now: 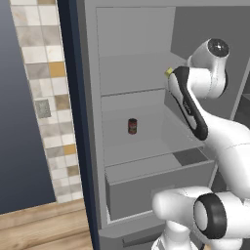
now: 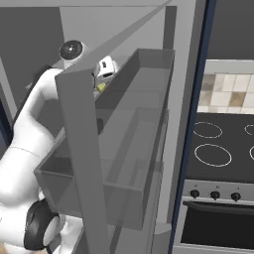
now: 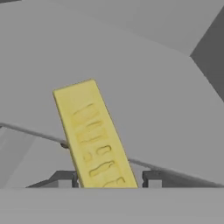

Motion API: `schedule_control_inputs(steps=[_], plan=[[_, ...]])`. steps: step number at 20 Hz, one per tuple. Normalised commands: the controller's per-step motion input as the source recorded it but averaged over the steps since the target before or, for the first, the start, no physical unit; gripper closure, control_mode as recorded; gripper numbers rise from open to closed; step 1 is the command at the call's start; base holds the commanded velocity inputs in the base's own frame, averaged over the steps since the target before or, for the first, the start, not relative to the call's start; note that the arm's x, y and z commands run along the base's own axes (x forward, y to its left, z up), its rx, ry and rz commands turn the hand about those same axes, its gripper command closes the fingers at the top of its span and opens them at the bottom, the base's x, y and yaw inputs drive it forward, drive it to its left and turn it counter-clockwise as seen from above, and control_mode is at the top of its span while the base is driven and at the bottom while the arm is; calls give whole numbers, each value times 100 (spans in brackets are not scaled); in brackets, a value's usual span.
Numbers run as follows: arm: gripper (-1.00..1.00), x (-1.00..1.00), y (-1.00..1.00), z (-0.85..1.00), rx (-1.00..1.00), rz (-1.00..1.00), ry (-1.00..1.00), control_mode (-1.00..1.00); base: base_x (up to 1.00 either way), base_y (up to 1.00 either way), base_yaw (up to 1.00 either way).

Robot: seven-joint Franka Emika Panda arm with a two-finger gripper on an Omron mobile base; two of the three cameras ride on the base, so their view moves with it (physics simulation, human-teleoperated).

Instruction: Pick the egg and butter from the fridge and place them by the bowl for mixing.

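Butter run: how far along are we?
Done: nothing looks delivered yet. In hand: the butter sits between the gripper fingertips, lifted clear of the grey interior of the fridge. Left: carry it out and set it by the bowl, then the egg. A dark red can stands on a shelf.

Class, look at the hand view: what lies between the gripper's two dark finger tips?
The flat yellow rectangular butter stick stands there, tilted, its lower end between the gripper's tips, seemingly gripped.
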Motion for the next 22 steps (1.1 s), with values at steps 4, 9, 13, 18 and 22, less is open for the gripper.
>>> schedule_control_inputs(steps=[4,9,13,18,22], plan=[[100,-100,37,-1,15,5,10,-100,0,0,0],[100,-100,45,-42,15,5,26,-100,0,0,0],[100,-100,52,-75,8,6,28,-100,0,0,0],[100,-89,50,-88,0,11,19,-100,0,0,0],[100,-7,4,-9,0,2,4,-100,0,0,0]])
